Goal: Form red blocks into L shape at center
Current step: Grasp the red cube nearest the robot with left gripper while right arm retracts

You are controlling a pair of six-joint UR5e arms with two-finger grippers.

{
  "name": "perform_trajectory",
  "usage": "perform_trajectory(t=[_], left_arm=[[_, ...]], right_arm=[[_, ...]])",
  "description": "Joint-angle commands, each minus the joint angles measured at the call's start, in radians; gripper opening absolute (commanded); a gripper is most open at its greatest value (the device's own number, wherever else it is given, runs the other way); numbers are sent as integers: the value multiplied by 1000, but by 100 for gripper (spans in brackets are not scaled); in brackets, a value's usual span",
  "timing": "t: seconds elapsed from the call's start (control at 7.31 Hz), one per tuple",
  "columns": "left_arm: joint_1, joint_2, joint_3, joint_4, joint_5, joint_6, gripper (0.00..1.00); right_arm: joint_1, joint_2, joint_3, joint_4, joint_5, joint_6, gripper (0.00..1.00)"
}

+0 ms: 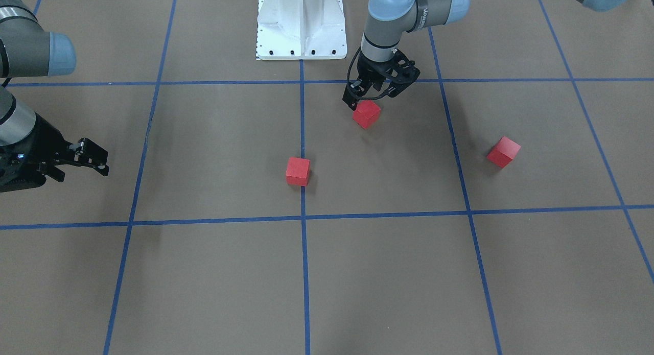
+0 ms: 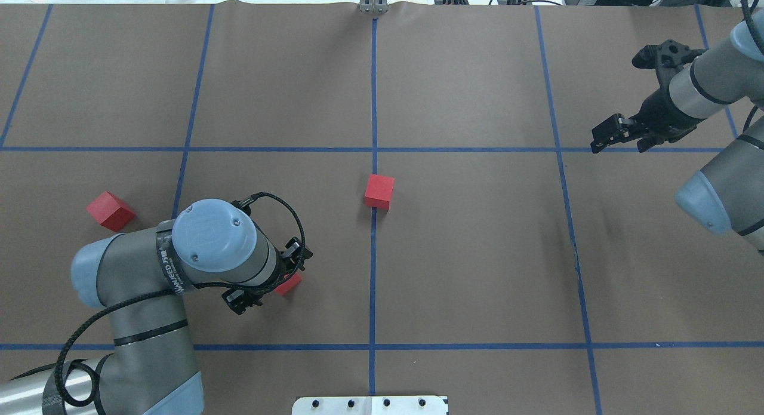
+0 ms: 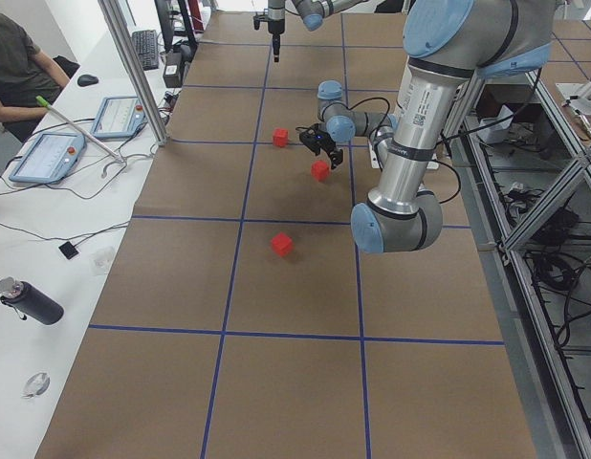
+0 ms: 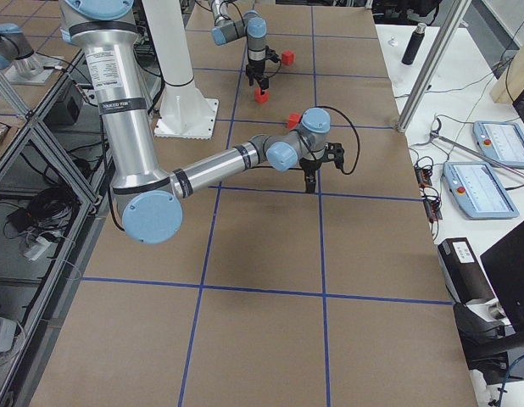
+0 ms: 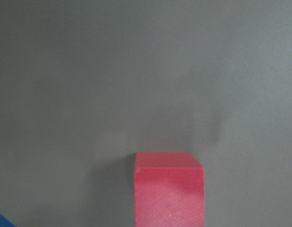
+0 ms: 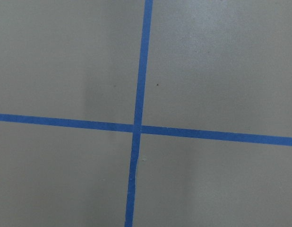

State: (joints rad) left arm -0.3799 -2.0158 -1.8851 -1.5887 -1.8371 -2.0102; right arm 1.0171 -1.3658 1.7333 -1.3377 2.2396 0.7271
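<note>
Three red blocks stand on the brown floor. One (image 1: 298, 171) (image 2: 379, 191) touches the middle vertical blue tape line at the center (image 2: 373, 236). One (image 1: 503, 151) (image 2: 110, 211) lies far out on my left side. The third (image 1: 366, 114) (image 2: 290, 283) is on the floor just under my left gripper (image 1: 379, 88) (image 2: 270, 277), whose jaws stand open and wide above it. It fills the bottom middle of the left wrist view (image 5: 168, 191). My right gripper (image 1: 84, 161) (image 2: 615, 101) is open and empty, far out on my right side.
The white robot base plate (image 1: 301, 23) (image 2: 370, 405) sits at my edge on the middle line. Blue tape lines divide the floor into squares; the right wrist view shows one tape crossing (image 6: 136, 127). A side table with tablets (image 3: 47, 158) and a seated person lies beyond the far edge.
</note>
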Motion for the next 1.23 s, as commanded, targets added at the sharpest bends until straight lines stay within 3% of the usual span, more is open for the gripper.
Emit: perform_trajectory(t=[0.0, 0.14, 0.27, 0.41, 0.55, 0.82, 1.1], left_arm=[[6, -14, 40, -4, 9, 2, 99], [6, -14, 43, -4, 9, 4, 97], [4, -14, 53, -7, 21, 2, 78], [0, -14, 50, -13, 28, 2, 14], [0, -15, 50, -14, 29, 4, 0], [-46, -93, 26, -14, 28, 27, 0], [-45, -172, 44, -5, 56, 375, 0]], right_arm=[[-2, 1, -1, 2, 0, 3, 99], [0, 1, -1, 2, 0, 3, 99], [0, 1, -3, 3, 0, 3, 99], [-2, -1, -1, 3, 0, 3, 99], [0, -1, -1, 3, 0, 3, 99], [0, -1, -1, 5, -2, 0, 99], [0, -1, -1, 5, -2, -3, 99]])
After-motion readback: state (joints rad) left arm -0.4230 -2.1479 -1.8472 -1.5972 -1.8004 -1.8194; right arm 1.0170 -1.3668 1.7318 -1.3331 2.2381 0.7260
